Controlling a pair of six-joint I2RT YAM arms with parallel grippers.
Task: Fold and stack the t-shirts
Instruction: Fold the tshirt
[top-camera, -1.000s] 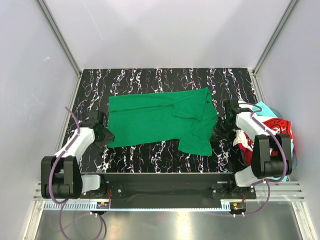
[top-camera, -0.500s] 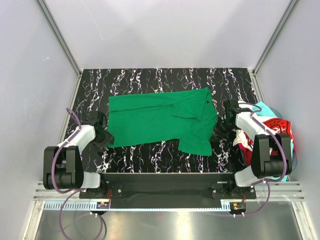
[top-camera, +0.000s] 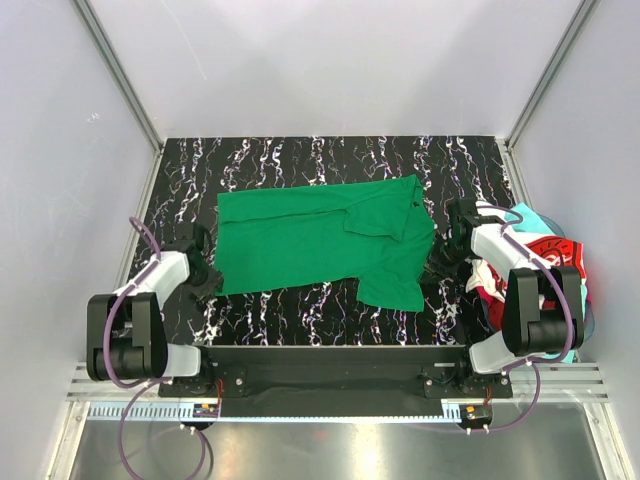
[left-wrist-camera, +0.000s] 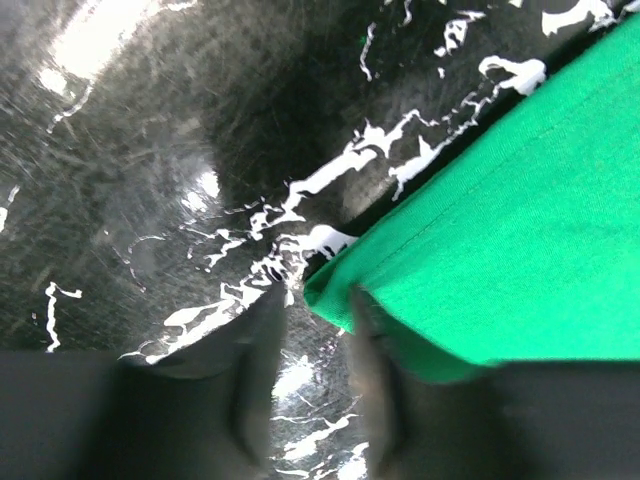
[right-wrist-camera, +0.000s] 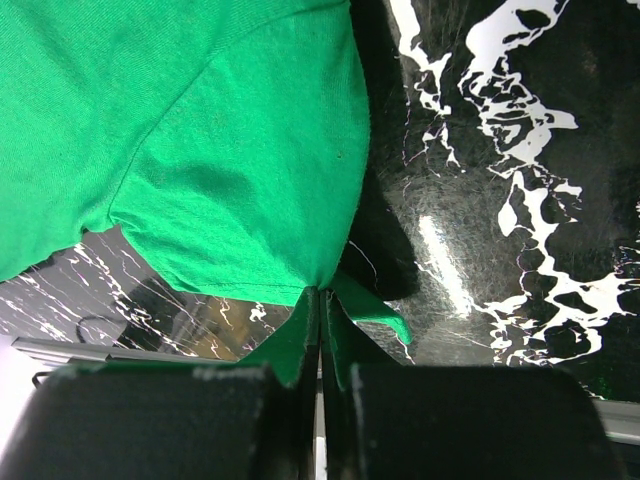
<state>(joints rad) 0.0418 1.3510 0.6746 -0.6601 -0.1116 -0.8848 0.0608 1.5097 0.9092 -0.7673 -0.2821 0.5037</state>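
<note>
A bright green t-shirt (top-camera: 320, 240) lies spread on the black marble table (top-camera: 300, 160), with its right part folded over. My left gripper (top-camera: 205, 275) is at the shirt's lower-left corner. In the left wrist view it (left-wrist-camera: 315, 300) is open, with that green corner (left-wrist-camera: 480, 250) lying at its fingertips. My right gripper (top-camera: 440, 262) is at the shirt's right edge. In the right wrist view it (right-wrist-camera: 320, 295) is shut on a pinch of the green cloth (right-wrist-camera: 200, 130). A red t-shirt with white script (top-camera: 548, 252) and a turquoise one (top-camera: 527, 215) lie piled at the right. A white one shows plainly among them.
The pile of shirts sits at the table's right edge, beside and behind the right arm. Grey walls with metal frame posts enclose the table on three sides. The arms' base rail (top-camera: 320, 375) runs along the near edge.
The left arm has shifted slightly by the shirt's lower-left corner. The right arm and the green shirt have not visibly moved.
</note>
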